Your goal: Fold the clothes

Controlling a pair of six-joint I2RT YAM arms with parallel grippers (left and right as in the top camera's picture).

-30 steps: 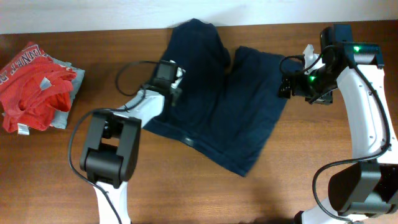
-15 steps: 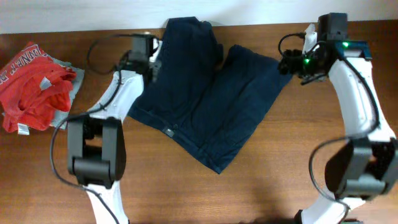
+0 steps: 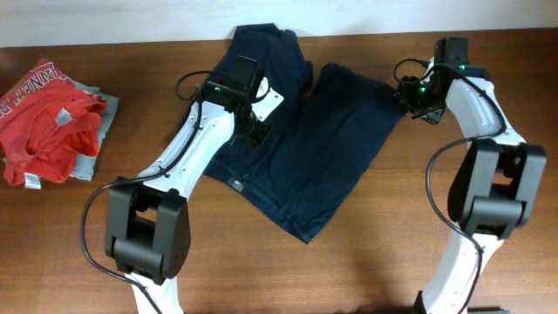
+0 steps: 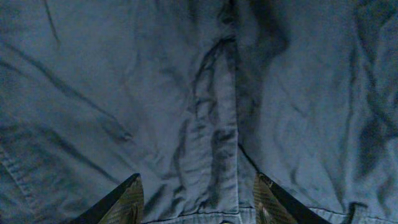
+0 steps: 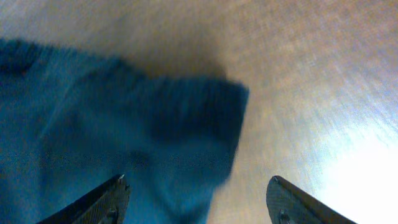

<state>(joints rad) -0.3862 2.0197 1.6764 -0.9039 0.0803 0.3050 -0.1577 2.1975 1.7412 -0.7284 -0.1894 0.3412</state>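
The left hand (image 4: 199, 208) and right hand (image 5: 198, 202) both gape open.

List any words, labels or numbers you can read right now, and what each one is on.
White lettering on the red shirt: crumpled and too small to read.
Pale tag on the navy shorts: too small to show any text.
Both wrist views: no writing.

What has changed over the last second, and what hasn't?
The navy garment was dragged toward the far left. The left gripper then let go and came back over its middle, open. The right gripper, open, stayed by the garment's right corner. The red garment and grey garment did not move.
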